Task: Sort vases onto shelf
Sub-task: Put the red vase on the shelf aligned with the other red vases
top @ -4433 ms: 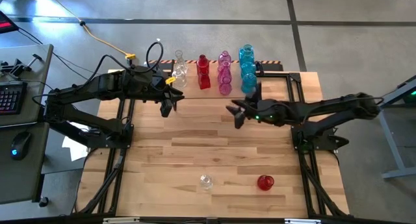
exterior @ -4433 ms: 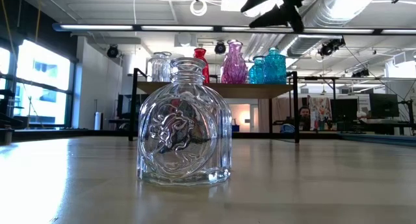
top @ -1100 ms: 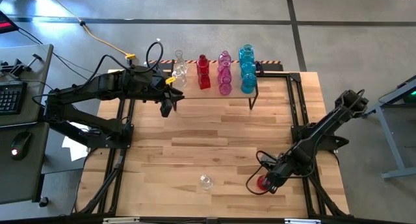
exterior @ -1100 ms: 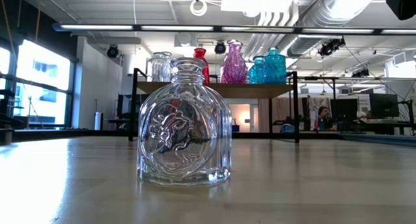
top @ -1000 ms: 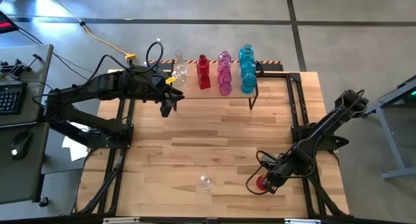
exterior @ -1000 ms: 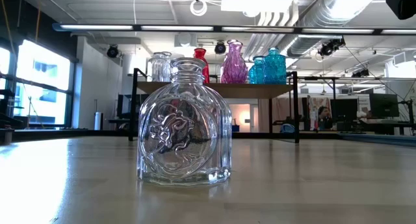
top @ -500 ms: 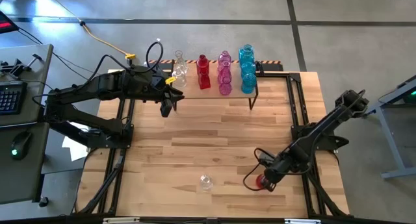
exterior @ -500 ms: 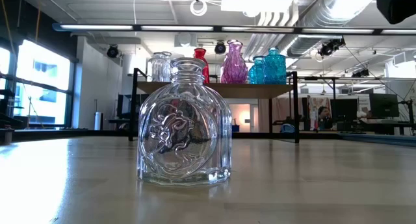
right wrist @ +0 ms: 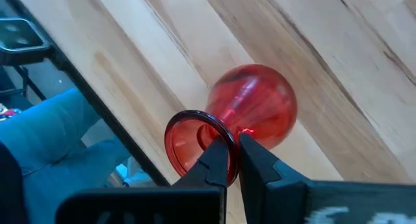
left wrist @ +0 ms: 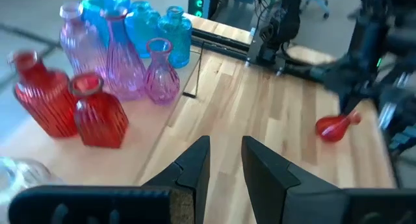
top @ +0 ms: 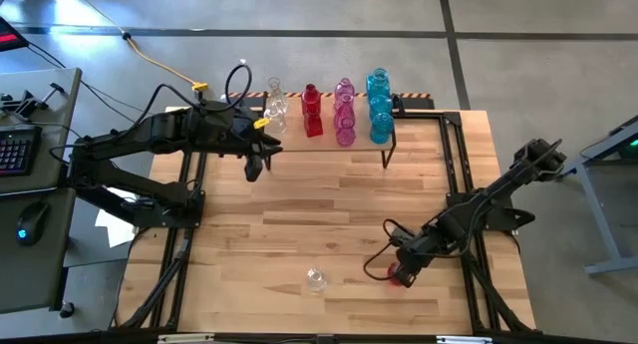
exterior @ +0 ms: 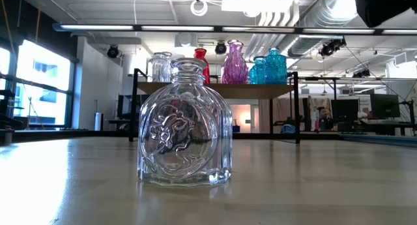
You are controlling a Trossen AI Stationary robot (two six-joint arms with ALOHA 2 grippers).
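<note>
Right gripper pinched tight on neck of round red vase, low over near right of slatted table. Clear vase upright alone near front edge. Left gripper slightly parted, holding nothing, just in front of shelf. Shelf at far edge: clear, red, pink, blue vases in rows. Open workshop with desks behind.

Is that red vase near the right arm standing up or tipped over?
Tipped: the red vase hangs tilted with its mouth sideways, the right gripper pinching its neck.
</note>
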